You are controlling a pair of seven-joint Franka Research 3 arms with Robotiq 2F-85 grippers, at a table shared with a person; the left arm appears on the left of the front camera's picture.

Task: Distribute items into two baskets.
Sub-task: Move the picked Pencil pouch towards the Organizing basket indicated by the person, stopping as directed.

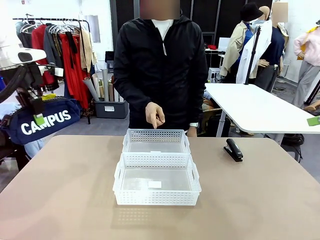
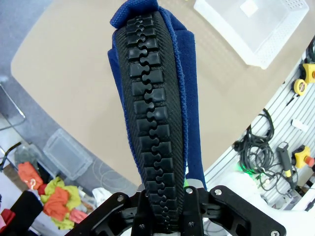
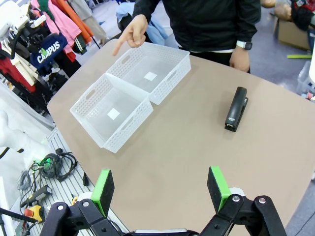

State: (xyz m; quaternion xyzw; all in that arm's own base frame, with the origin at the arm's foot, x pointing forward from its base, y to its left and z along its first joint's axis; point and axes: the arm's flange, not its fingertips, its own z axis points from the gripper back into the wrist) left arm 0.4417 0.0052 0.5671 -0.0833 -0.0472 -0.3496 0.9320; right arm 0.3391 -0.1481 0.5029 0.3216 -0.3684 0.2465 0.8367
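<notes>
**Pouch aloft in the left jaws, stapler waiting on the desk.**

The left gripper (image 2: 165,196) has its jaws clenched on the zip edge of the navy CAMPUS pouch (image 1: 45,122), which hangs in the air well left of the far basket (image 1: 156,133), out past the edge of the desk (image 1: 60,190). The right gripper (image 3: 160,189) holds its jaws released over bare desk. The near basket (image 1: 156,198) butts against the far one on the robot's side. The stapler (image 1: 233,149) lies flat to its right, apart from it. The person's hand (image 1: 155,116) points down at the far basket's back rim, so I'd guess the pouch goes there. Carry it across above the rims, line its length up with the basket, and lower it well inside before letting go, because a soft pouch could drape over the wall.
</notes>
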